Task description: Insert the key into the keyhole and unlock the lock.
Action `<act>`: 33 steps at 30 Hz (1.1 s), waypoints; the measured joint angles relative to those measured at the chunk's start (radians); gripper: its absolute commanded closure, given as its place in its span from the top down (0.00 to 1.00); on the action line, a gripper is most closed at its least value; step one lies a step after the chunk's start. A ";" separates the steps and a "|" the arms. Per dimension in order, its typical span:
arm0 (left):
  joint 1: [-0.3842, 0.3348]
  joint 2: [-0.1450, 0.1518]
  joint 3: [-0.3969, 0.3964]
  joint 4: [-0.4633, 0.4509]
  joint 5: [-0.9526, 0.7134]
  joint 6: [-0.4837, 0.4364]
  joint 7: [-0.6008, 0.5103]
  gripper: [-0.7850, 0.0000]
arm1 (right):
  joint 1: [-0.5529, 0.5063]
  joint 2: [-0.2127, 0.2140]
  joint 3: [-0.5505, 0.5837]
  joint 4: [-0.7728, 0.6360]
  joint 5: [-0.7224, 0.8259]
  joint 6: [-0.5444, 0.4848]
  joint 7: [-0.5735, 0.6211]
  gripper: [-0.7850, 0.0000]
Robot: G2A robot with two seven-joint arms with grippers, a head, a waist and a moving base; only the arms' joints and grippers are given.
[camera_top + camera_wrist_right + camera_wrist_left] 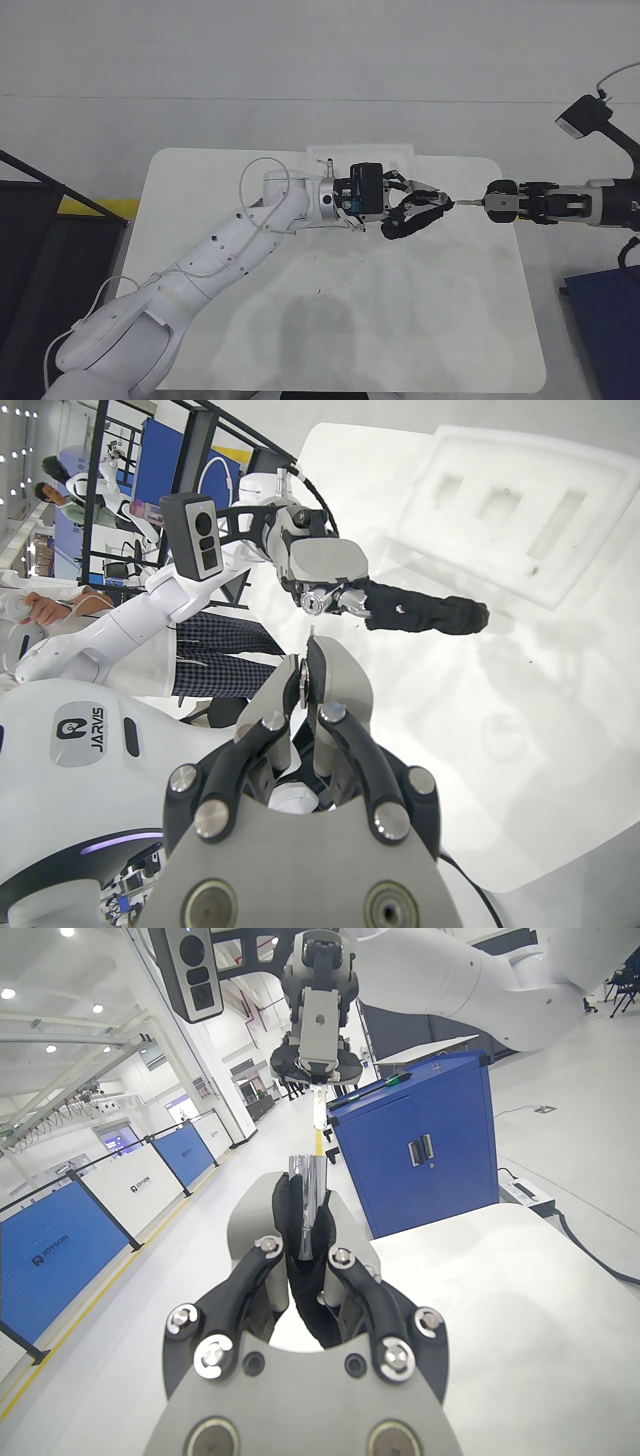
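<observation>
My left gripper (pixel 438 204) hovers above the middle of the white table (pixel 330 330), shut on the lock (pixel 446 201). The lock is a chrome cylinder (pixel 308 1200) with a black fabric-covered cable (pixel 425 615) trailing from it. Its round keyhole face (pixel 313 602) points toward my right gripper (pixel 301 667). That gripper comes in from the right side (pixel 488 203) and is shut on the small metal key (pixel 303 680). The key blade (pixel 318 1108) points at the cylinder's end, with a short gap between tip and keyhole.
A white foam tray (pixel 500 515) with rectangular pockets lies at the table's far edge (pixel 365 155), behind the left gripper. A blue cabinet (pixel 415 1148) stands off the table's right side. Bare tabletop lies in front of both grippers.
</observation>
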 measured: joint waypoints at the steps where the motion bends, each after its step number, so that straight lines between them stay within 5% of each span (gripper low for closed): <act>1: 0.000 0.000 0.000 0.000 0.000 0.000 0.000 0.00 | 0.000 0.000 0.000 0.000 0.000 0.000 0.000 0.00; 17: 0.018 0.002 -0.008 -0.018 0.002 0.012 -0.036 0.00 | -0.010 0.010 -0.011 -0.041 -0.083 0.002 0.006 0.00; 33: 0.068 -0.023 -0.013 -0.035 0.040 0.053 -0.115 0.00 | 0.011 0.074 -0.065 -0.104 -0.152 0.159 0.025 0.00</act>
